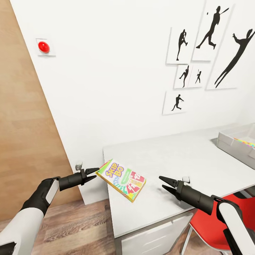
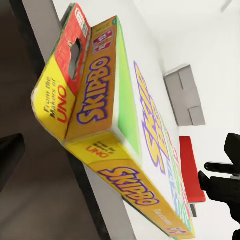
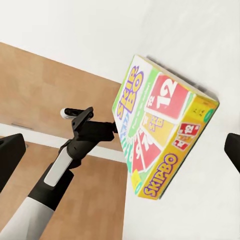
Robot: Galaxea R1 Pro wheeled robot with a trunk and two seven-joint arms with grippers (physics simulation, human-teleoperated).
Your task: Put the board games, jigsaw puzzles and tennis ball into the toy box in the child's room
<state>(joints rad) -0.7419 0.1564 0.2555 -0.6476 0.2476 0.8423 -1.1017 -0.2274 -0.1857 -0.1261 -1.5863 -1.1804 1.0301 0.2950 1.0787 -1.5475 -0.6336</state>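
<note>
Skip-Bo box point(image 1: 121, 180) lying flat at the desk's point(image 1: 177, 156) near left corner, one end poking past the left edge. Left gripper point(image 1: 92, 174) level with that overhanging end, fingers point(image 1: 91, 170) wide apart at the box's corner; not pinching it. Right gripper point(image 1: 164, 183) just beside the box over the desk's front edge, fingers parted, holding nothing. Grey bin point(image 1: 232, 141) well apart at the desk's far right edge, a bright puzzle sheet point(image 1: 245, 142) inside.

Best done by clamping the overhanging end firmly, lifting level, then carrying along the desk and lowering flat into the bin. Risk: box tipping off the edge.
</note>
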